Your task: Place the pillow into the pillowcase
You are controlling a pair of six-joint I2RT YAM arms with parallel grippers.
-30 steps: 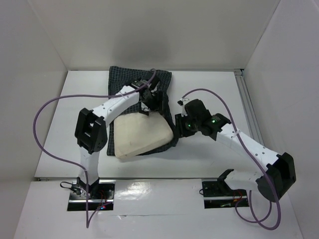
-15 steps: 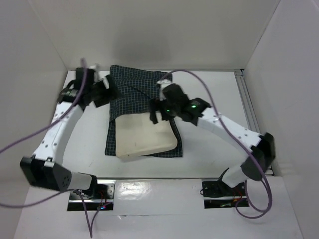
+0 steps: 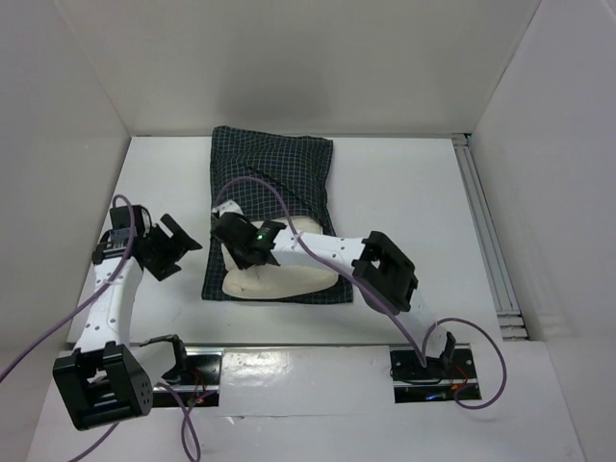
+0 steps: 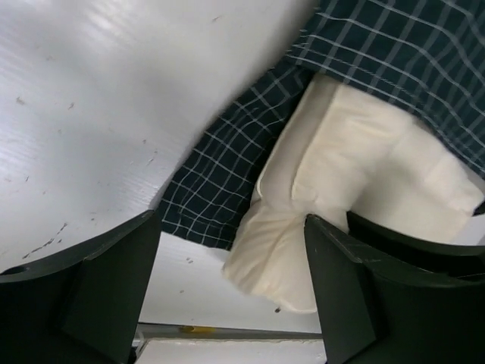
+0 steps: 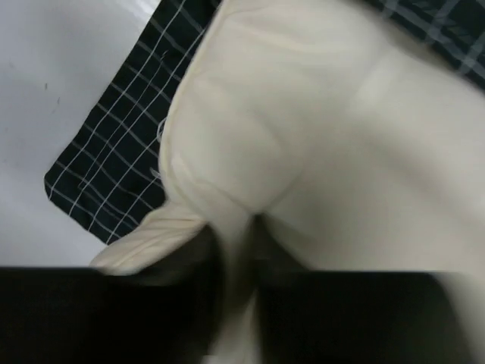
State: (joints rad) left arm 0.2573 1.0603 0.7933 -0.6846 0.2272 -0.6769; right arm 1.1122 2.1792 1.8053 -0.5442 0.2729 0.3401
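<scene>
The cream pillow [image 3: 289, 277] lies on the near half of the dark checked pillowcase [image 3: 274, 164] at mid table. Its far end runs under the checked cloth. My right gripper [image 3: 234, 241] reaches across to the pillow's left part and is shut, pinching a fold of pillow fabric [image 5: 239, 250]; the pillowcase [image 5: 114, 159] shows beneath. My left gripper [image 3: 173, 245] hovers left of the pillowcase, open and empty. In the left wrist view the left gripper [image 4: 231, 303] frames the pillow's near left corner [image 4: 280, 250] and the pillowcase edge [image 4: 220, 197], touching neither.
White walls enclose the table on the left, back and right. A metal rail [image 3: 481, 221] runs along the right side, and another [image 4: 227, 331] along the near edge. Purple cables [image 3: 265, 188] loop over the arms and the pillowcase.
My left arm swung from over the pillowcase back toward the near left, gripper open. My right gripper moved left across the pillow and is now shut on its left part.
</scene>
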